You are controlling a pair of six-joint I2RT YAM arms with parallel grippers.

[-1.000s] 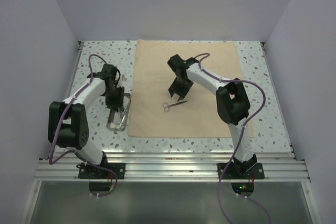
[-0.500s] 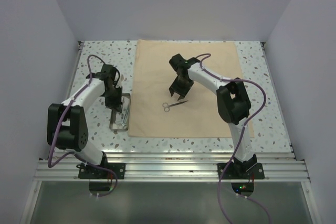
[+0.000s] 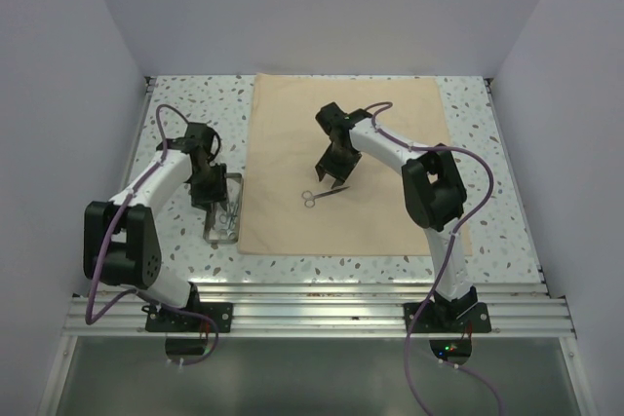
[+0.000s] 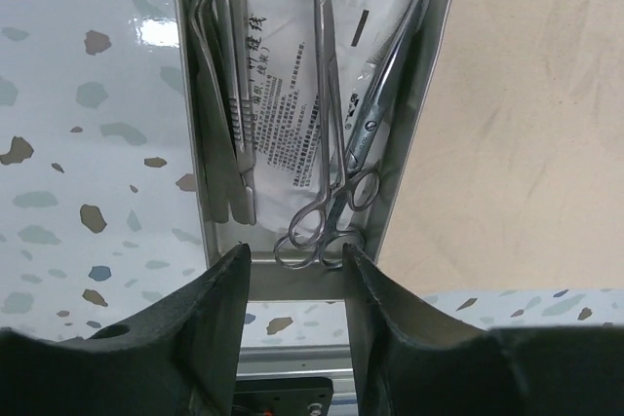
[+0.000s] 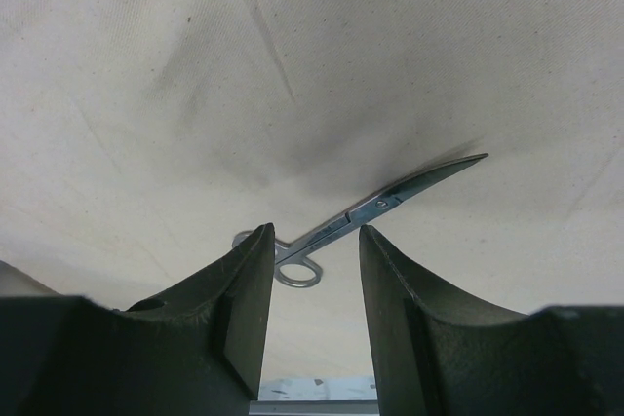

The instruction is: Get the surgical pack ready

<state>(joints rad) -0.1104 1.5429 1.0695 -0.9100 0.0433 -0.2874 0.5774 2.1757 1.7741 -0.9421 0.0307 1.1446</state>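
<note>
Up close, tray [image 4: 421, 114] shows a printed packet [image 4: 283, 75]; left gripper [image 4: 294, 260], right gripper [image 5: 314, 236] parted, empty.

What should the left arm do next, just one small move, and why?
Probably lower the left pincer onto the ring handles in the tray: its jaws stand open and empty just above them, and those instruments are not yet on the cloth.

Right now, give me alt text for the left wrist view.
A steel tray holds scissors, long forceps, tweezers and a printed white packet. The left tool hangs open over the tray's near end, holding nothing; beige cloth borders one side, speckled table the other.
</note>
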